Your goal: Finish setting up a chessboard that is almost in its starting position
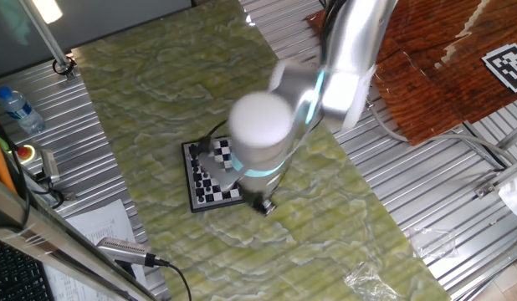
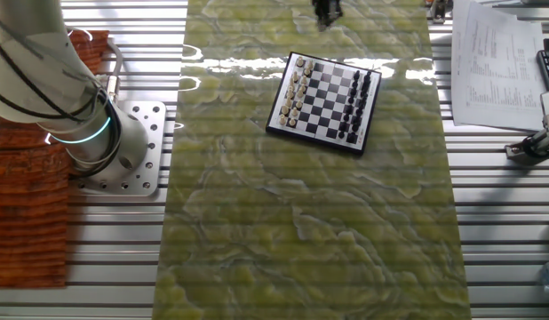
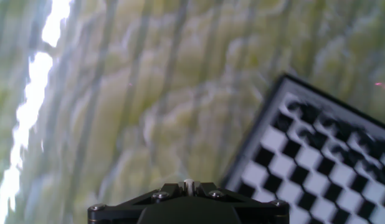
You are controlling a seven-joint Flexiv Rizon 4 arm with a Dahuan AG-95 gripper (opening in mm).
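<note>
Hand view is pretty blurry, but you can make out the chessboard (image 3: 317, 155) off to the lower right, sitting tilted on the green marbled mat (image 3: 149, 93), with a row of dark pieces (image 3: 342, 134) along one edge. The gripper's black base (image 3: 187, 205) shows at the bottom, and it's clenched. From the other fixed view the board lies near the far end of the mat, cream pieces (image 2: 298, 89) down its left side and dark ones down the right. One fixed view mostly shows the arm (image 1: 284, 109) hanging over the board.
</note>
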